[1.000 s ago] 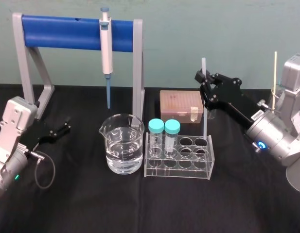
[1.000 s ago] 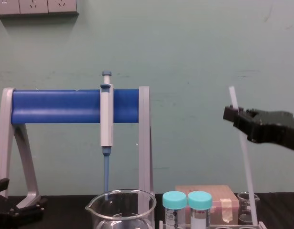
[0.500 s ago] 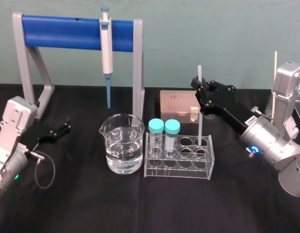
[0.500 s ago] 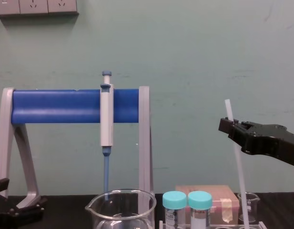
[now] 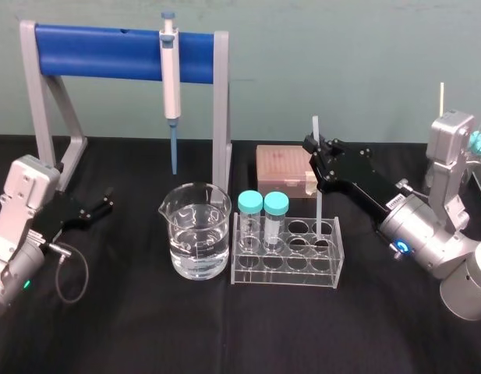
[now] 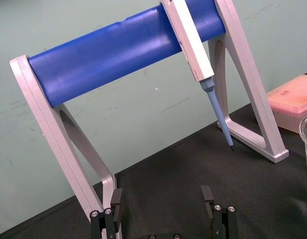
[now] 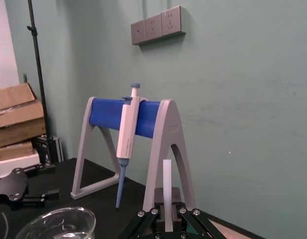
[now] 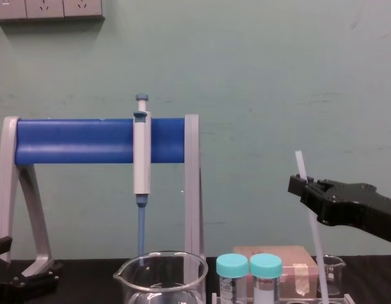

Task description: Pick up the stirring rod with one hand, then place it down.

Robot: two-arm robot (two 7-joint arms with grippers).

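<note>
The stirring rod (image 5: 320, 201) is a thin translucent white stick standing nearly upright, and my right gripper (image 5: 313, 147) is shut on it near its top. Its lower end reaches down to the back right hole of the clear tube rack (image 5: 287, 271); I cannot tell whether it touches the bottom. In the chest view the rod (image 8: 316, 253) leans slightly, pinched by the black right gripper (image 8: 298, 185). The right wrist view has the rod (image 7: 166, 191) rising from between the jaws. My left gripper (image 5: 105, 204) rests open on the table at the far left, with its fingers (image 6: 116, 198) spread.
A beaker of water (image 5: 196, 240) stands left of the rack. Two teal-capped tubes (image 5: 263, 218) sit in the rack's left holes. A white-and-blue pipette (image 5: 171, 78) hangs on the blue-barred stand (image 5: 100, 51). A pink tip box (image 5: 283, 165) lies behind the rack.
My right gripper has come down and to the left with the rod, lowering its bottom end to the rack. The left arm has stayed still.
</note>
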